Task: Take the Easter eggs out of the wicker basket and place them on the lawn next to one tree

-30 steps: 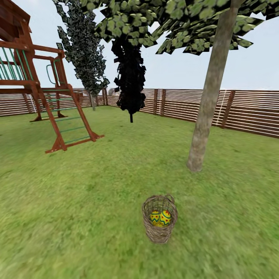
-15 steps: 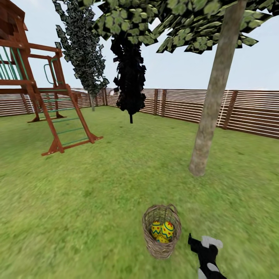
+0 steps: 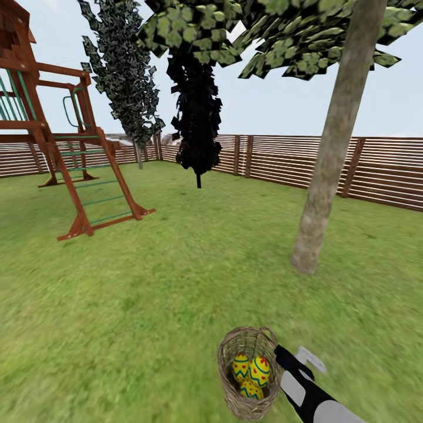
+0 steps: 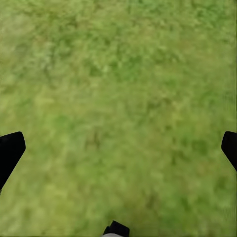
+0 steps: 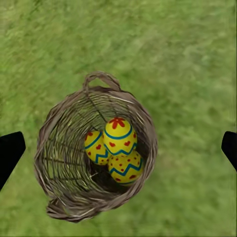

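The wicker basket (image 3: 249,376) stands upright on the lawn (image 3: 147,305) close in front of me, with three yellow Easter eggs (image 3: 251,373) inside. From straight above, the right wrist view shows the basket (image 5: 64,153) and the eggs (image 5: 118,138) bunched at its bottom. My right gripper (image 3: 298,357) is open, just right of the basket's rim in the head view and above the basket (image 5: 118,148), holding nothing. My left gripper (image 4: 118,148) is open over bare grass. The tree (image 3: 326,188) with a pale trunk rises a short way behind the basket, to the right.
A red-brown play tower (image 3: 53,135) with a ladder stands at the far left. A black conifer (image 3: 197,117) and a slat fence (image 3: 382,170) close off the back. Open grass lies between the basket and the tree trunk.
The whole view has advanced, so the basket and tree sit nearer and lower in the picture. My right arm has come up into view beside the basket.
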